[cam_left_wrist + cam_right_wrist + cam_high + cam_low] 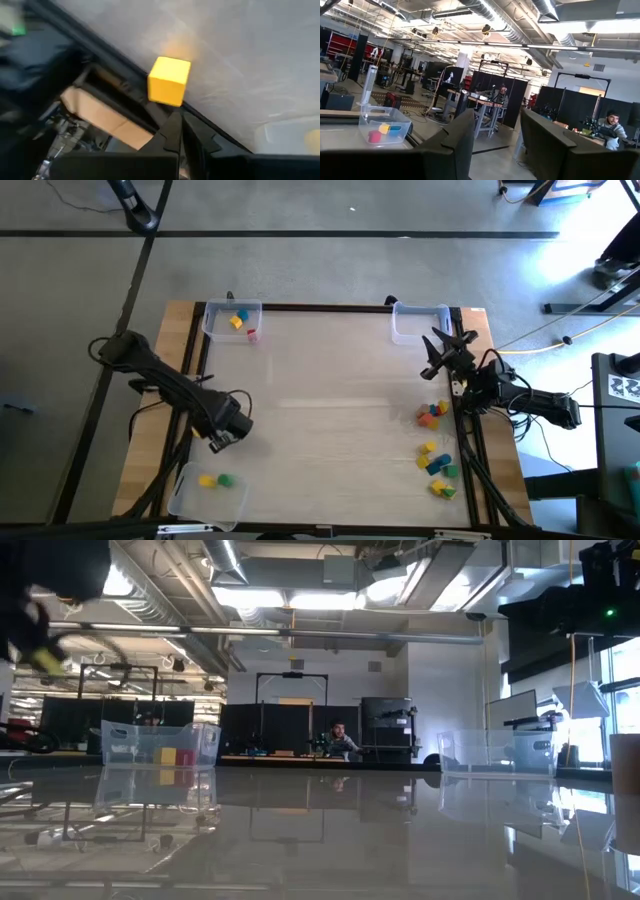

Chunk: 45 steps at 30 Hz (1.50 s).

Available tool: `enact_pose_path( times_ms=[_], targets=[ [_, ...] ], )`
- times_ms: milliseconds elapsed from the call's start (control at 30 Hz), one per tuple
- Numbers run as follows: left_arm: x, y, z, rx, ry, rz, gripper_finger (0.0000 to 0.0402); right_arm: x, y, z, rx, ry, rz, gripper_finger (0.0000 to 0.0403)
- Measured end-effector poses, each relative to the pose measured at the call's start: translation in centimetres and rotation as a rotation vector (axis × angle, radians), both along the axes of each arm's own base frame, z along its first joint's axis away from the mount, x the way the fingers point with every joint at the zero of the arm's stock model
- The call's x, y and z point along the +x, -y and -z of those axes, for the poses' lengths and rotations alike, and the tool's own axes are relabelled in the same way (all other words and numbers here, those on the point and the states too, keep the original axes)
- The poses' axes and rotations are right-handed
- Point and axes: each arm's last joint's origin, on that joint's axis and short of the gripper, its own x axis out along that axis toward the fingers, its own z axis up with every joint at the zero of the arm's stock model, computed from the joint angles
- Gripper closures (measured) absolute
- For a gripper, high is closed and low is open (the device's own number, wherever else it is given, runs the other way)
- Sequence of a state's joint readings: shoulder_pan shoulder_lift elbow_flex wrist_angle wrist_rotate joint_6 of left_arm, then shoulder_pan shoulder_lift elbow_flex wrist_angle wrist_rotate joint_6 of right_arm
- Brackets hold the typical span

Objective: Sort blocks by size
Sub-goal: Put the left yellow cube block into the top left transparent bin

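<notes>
My left gripper (pixel 176 107) is shut and empty, held above the table (pixel 330 400) at its eight o'clock edge, just above the near-left tray (pixel 185 498) containing a yellow and a green block. My right gripper (pixel 447 345) waits at two o'clock, fingers partly open and empty. Loose blocks (pixel 436 450) cluster at four o'clock; the far-left tray (pixel 212 310) at eleven o'clock holds more.

Three clear trays (pixel 232 313) (pixel 420 320) (pixel 205 498) on the table (pixel 330 410).
</notes>
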State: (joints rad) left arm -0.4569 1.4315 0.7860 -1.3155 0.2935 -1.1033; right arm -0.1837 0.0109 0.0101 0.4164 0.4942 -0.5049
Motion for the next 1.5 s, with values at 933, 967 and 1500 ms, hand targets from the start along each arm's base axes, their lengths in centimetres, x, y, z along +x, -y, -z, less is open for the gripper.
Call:
enact_pose_path(
  times_ms=[933,967,1500],
  targets=[
    [0.3,-1.0,-0.5,0.010,-0.083,-0.055,0.0401,0.2,0.0,0.5,0.014,-0.046,-0.011,0.0242],
    [0.1,-1.0,-0.3,0.017,-0.095,-0.050,0.0401,0.2,0.0,0.5,0.014,-0.046,-0.011,0.0242],
    [0.3,0.2,3.4,0.069,-0.065,-0.081,0.0401,0.2,0.0,0.5,0.012,-0.047,-0.017,0.0242]
  ],
)
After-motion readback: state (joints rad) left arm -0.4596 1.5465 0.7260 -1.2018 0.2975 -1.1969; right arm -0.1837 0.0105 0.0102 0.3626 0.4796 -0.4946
